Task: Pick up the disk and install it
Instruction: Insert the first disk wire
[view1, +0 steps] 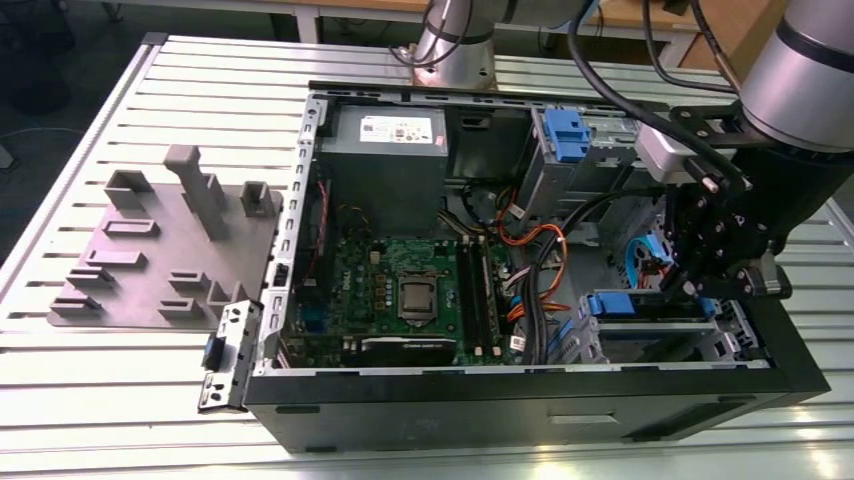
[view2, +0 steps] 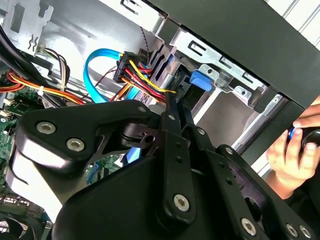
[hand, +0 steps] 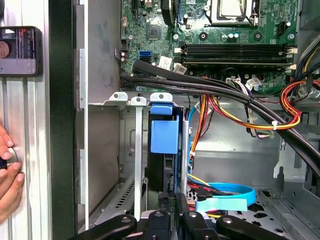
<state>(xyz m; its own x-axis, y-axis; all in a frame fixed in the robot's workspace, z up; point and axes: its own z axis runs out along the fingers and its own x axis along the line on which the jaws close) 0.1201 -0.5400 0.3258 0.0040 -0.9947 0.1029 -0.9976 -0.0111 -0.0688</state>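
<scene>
Blue-railed, the disk (hand: 164, 137) sits in its drive bay (hand: 131, 102), the tool (hand: 172, 200) clenched on its edge, orange-and-yellow power cables (hand: 260, 117) and a person's hand (hand: 7, 175) nearby.

Gripper (view1: 705, 290) lowered, jaws nearly together.

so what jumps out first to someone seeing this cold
An open computer case lies on a slatted metal table, its green motherboard exposed. The black end effector reaches into the drive bay at the exterior view's right, by the blue-railed disk. A person's hand rests outside the case.
</scene>
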